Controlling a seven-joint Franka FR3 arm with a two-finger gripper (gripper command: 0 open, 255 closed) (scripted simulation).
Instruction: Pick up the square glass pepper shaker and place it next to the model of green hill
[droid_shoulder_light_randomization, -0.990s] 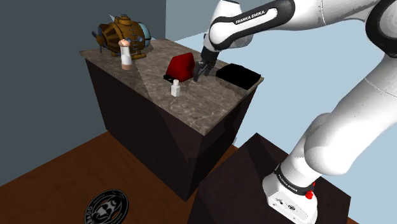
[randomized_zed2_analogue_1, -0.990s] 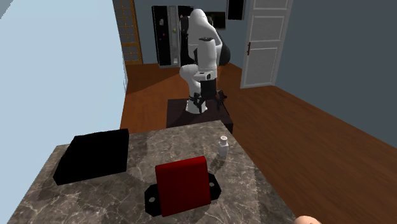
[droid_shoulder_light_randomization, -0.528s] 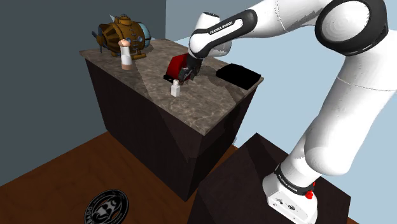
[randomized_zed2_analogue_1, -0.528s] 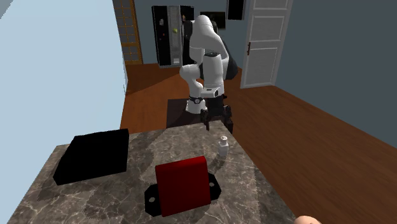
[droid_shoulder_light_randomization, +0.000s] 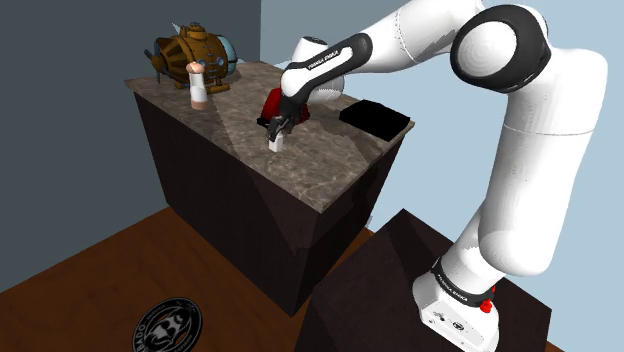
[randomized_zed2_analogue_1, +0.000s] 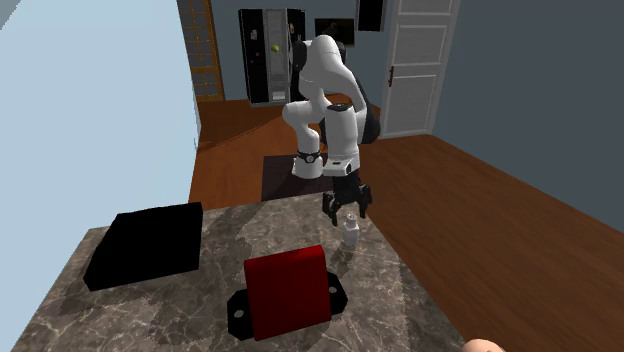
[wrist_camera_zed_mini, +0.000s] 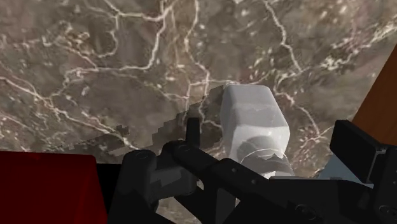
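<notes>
Watching from my remote station, I saw the black gripper (randomized_zed2_analogue_1: 345, 210) poised directly above the pepper shaker (randomized_zed2_analogue_1: 351, 234). Its two fingers (wrist_camera_zed_mini: 357, 151) were spread apart and, in the wrist view, flanked the shaker's round cap without clasping it. The shaker, drawn pale grey-white with a square body, stood upright on the dark veined marble counter (droid_shoulder_light_randomization: 330, 170), close to the counter's edge on the second exterior view's right.

The white arm (droid_shoulder_light_randomization: 500, 60) arched over from its dark stand (droid_shoulder_light_randomization: 380, 270) at the shoulder view's lower right and reached across the counter. A red block on a flat black base (randomized_zed2_analogue_1: 288, 290) sat near the shaker, nearer the second exterior camera. A low black box (randomized_zed2_analogue_1: 145, 240) lay well apart, toward that view's left.

At the counter's far end, in the shoulder view's upper left, a brass-coloured submarine model (droid_shoulder_light_randomization: 195, 52) stood with a small pale figure (droid_shoulder_light_randomization: 199, 85) just beside it; I could not make out the figure's details. A brown wooden floor (randomized_zed2_analogue_1: 450, 200) surrounded the counter and carried a round dark rug (droid_shoulder_light_randomization: 165, 325). A white panelled door (randomized_zed2_analogue_1: 420, 60) stood behind the robot in the second exterior view.
</notes>
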